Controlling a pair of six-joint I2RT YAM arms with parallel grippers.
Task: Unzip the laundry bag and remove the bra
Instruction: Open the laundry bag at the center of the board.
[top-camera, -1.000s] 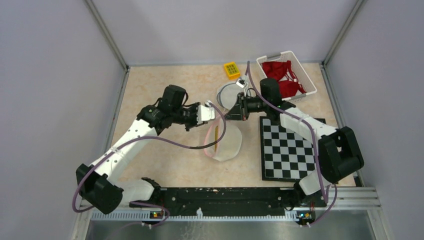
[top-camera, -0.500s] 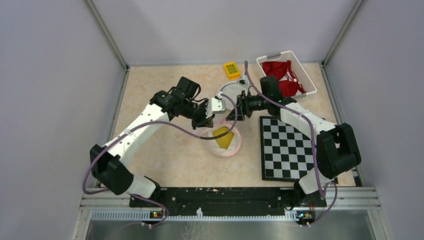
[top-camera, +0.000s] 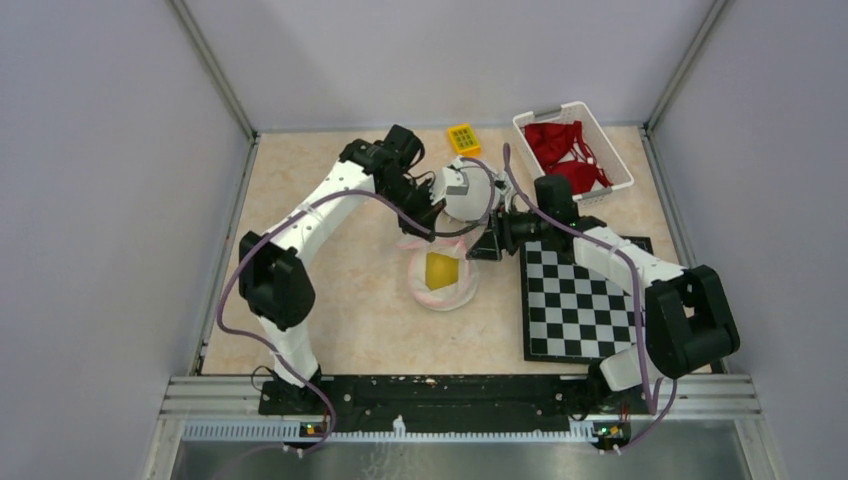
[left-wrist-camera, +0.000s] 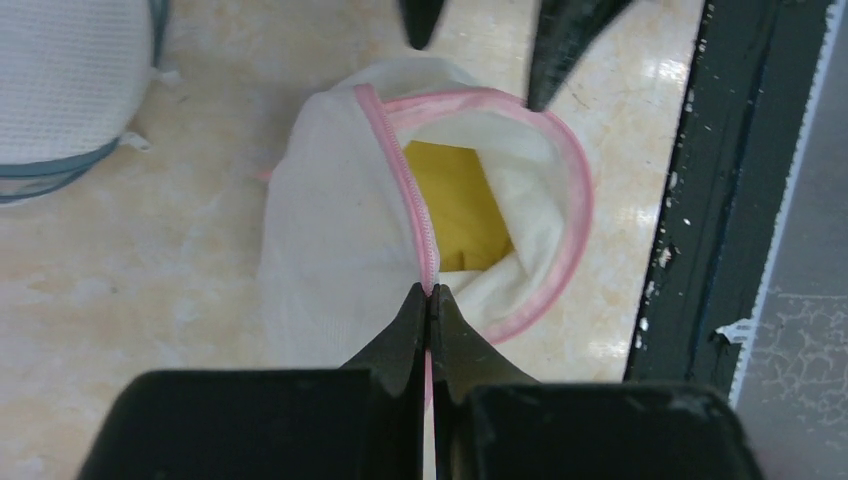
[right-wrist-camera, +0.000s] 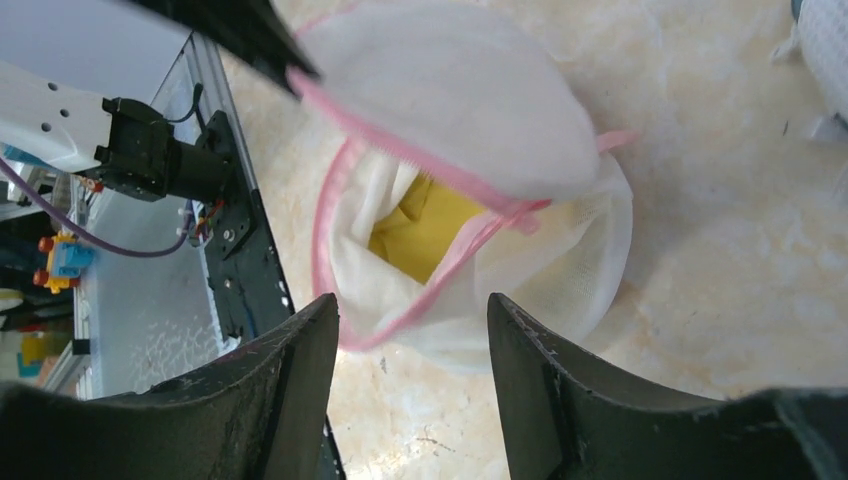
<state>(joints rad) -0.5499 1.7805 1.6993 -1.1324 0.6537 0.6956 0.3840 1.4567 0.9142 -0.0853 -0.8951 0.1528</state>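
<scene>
My left gripper (left-wrist-camera: 430, 292) pinches the laundry bag (left-wrist-camera: 330, 250) by its zipper (left-wrist-camera: 413, 205). My right gripper (right-wrist-camera: 410, 305) is part open; it should descend centred onto the bra (right-wrist-camera: 420, 228).

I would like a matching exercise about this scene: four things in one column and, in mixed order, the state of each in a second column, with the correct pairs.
1. left tool
2. right tool
3. white basket
4. laundry bag

a. holds red garments
b. open, gripping nothing
c. shut on the pink zipper
d. unzipped, yellow item inside

Pairs: 1-c, 2-b, 3-a, 4-d.
</scene>
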